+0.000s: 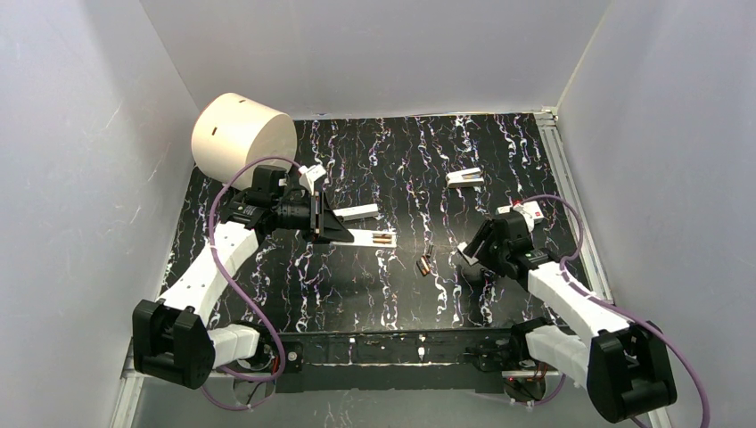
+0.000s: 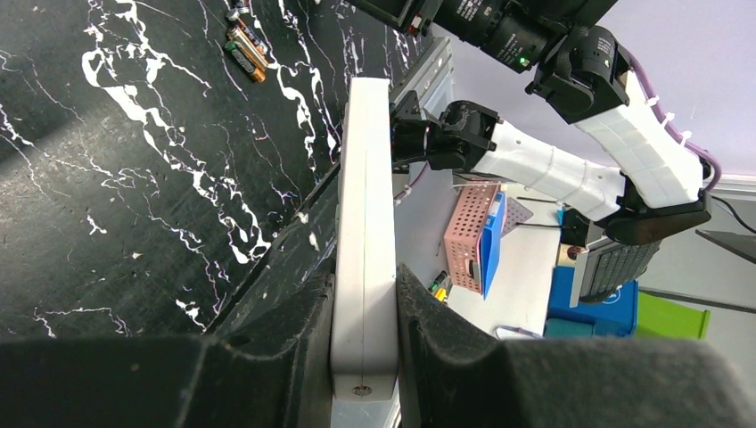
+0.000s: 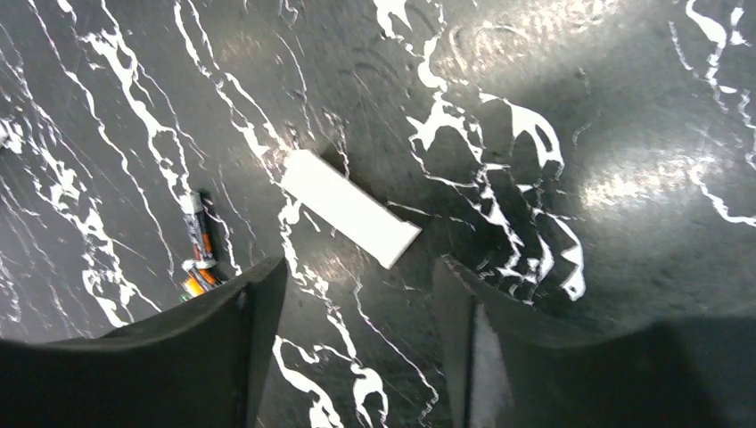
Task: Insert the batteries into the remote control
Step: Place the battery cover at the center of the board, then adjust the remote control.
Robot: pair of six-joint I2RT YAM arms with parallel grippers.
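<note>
My left gripper (image 1: 343, 232) is shut on the slim white remote control (image 1: 373, 238), which sticks out to the right just above the table. In the left wrist view the remote (image 2: 365, 223) stands edge-on between my fingers (image 2: 294, 348). The batteries (image 1: 425, 262) lie together on the black marbled table, between the two grippers. They also show in the left wrist view (image 2: 245, 49) and in the right wrist view (image 3: 198, 254). My right gripper (image 1: 468, 252) is open and empty, low over the table to the right of the batteries (image 3: 357, 276).
A short flat white piece (image 3: 349, 207) lies just ahead of the right fingers. A plain white strip (image 1: 357, 212) lies behind the remote. Another white piece (image 1: 465, 177) lies further back. A white box with a red mark (image 1: 528, 212) and a large white cylinder (image 1: 241, 138) stand by.
</note>
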